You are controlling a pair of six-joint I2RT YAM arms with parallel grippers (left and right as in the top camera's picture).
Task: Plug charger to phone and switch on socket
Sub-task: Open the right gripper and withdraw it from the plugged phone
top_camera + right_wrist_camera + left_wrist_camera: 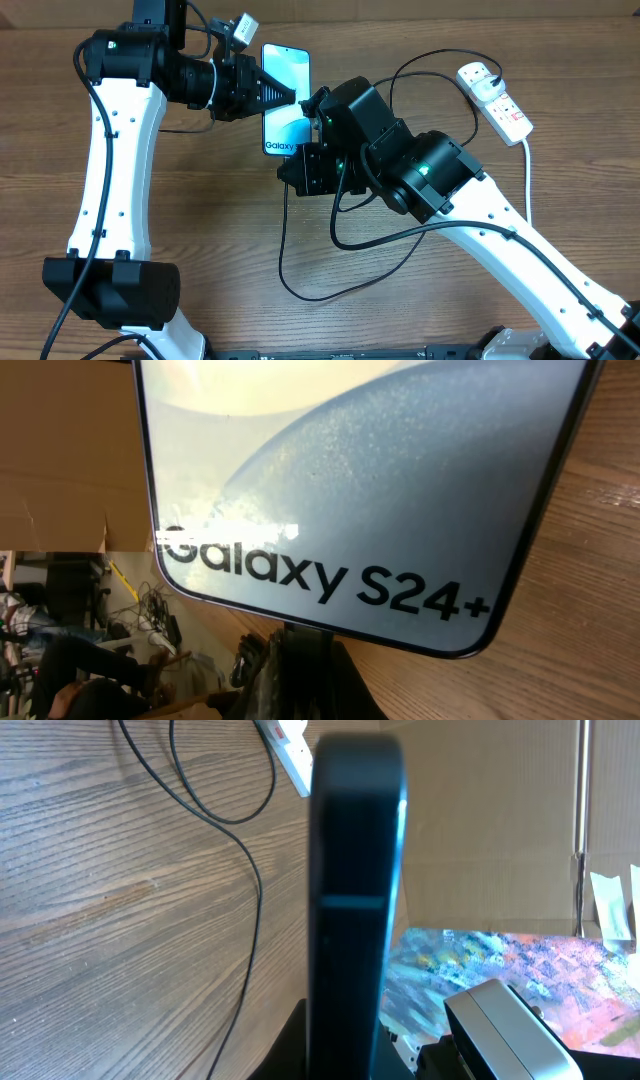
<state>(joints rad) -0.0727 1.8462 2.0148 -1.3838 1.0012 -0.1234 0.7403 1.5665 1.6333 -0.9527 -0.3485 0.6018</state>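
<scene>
blue-cyan phone (pixel 285 70) with black lettering, clamped edgewise in left fingers (pixel 280 92); right fingers (pixel 298 160) closed at its lower end, hiding it; black charger (pixel 281 250) looped over wooden worktop (pixel 220 220), white socket (pixel 497 100) well apart.

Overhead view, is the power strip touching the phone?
No, the power strip lies well apart from the phone, off toward the upper right of the view.

Overhead, the right gripper (pixel 303 160) covers the lower end of the slim blue-screened smartphone (pixel 285 68) and the tip of the thin black charger cable (pixel 281 245). The red switches (pixel 507 103) on the white oblong power strip (pixel 497 90) are too small to read; the left wrist view blurs the smartphone's edge
</scene>
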